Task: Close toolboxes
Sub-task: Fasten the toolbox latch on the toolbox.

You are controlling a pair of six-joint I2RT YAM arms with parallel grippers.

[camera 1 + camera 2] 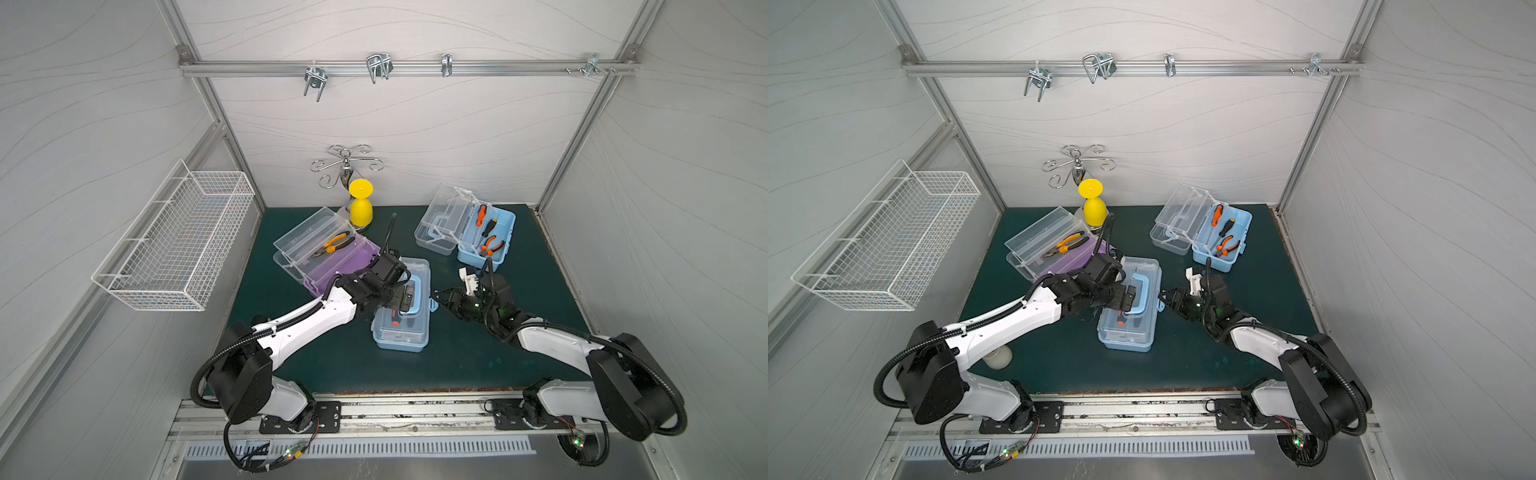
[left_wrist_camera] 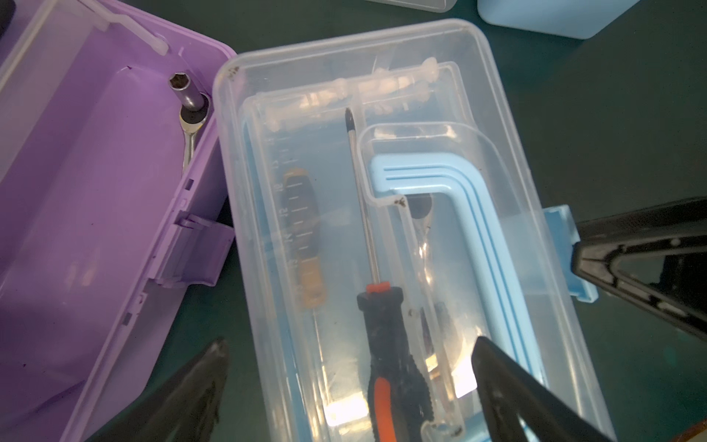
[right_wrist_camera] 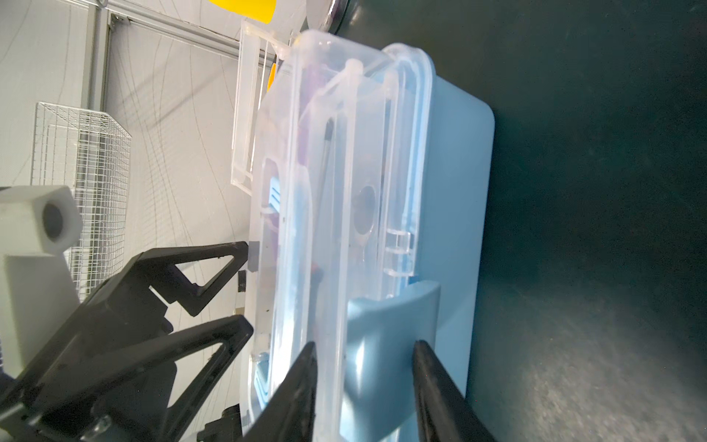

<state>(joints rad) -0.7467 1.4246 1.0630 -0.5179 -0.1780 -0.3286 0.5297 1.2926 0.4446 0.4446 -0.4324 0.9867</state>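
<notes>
Scale numerals moulded on the clear lid (image 2: 497, 114) are too faint to be read. The light blue toolbox (image 1: 399, 336), lid down, is located mid-table beneath the wide-spread left gripper (image 2: 350, 342). Its latch (image 3: 390, 325) is straddled by the right gripper (image 3: 365, 344); clamping cannot be determined.

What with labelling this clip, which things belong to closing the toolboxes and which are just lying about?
Job in hand:
near light blue toolbox
purple toolbox
far light blue toolbox
left gripper
right gripper

Just lying about:
yellow goblet
white wire basket
metal stand
rail hooks
</notes>
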